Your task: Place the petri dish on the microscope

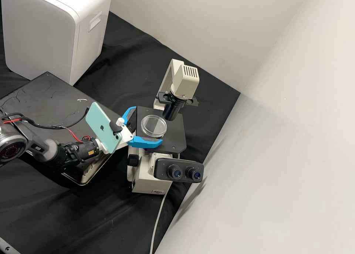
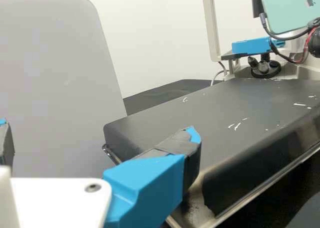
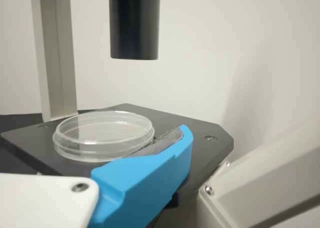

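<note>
Right tool (image 1: pixel 148 125) spread wide, 2 fingers flanking petri dish (image 1: pixel 153 125), no firm grip evident. Dish flat on microscope (image 1: pixel 148 172) stage (image 1: pixel 177 131), beneath black lens tube (image 1: pixel 171 109). Placement apparently done; only withdrawal left. Left tool (image 2: pixel 97 130) wide, empty.

Dark grey arm (image 1: pixel 48 151), red cable (image 1: pixel 75 137), white gripper (image 1: pixel 148 125), blue fingers (image 1: pixel 145 142)
</note>
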Motion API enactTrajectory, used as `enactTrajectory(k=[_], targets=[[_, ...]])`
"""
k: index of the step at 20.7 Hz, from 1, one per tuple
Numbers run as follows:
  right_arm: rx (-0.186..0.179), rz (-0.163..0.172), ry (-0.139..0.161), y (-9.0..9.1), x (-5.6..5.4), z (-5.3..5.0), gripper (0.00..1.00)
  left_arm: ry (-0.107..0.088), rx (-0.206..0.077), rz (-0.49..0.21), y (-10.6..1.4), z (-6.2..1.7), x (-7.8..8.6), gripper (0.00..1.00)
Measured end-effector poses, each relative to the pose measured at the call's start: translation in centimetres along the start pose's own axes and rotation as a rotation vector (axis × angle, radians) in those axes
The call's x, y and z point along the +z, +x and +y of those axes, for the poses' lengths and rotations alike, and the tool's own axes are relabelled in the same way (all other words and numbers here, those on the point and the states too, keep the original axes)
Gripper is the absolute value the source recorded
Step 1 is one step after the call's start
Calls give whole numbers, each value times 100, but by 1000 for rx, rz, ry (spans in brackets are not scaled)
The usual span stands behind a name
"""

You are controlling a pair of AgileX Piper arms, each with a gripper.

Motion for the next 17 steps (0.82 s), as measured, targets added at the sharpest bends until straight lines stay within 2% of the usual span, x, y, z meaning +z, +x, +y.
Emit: enactTrajectory(k=[1,4,7,9,11,14,17], targets=[[-6,-2,6,-40,8,-3,100,0,0,0,0,0,0,100],[-19,23,19,-176,-13,15,100,0,0,0,0,0,0,100],[-22,48,47,-305,-27,33,100,0,0,0,0,0,0,100],[-30,54,50,-377,-33,43,100,0,0,0,0,0,0,100],[-25,69,50,-442,-47,63,100,0,0,0,0,0,0,100],[-21,97,67,-553,-68,88,100,0,0,-2,-1,0,3,100],[-52,94,86,-712,-50,47,100,-4,5,-8,-8,10,10,100]])
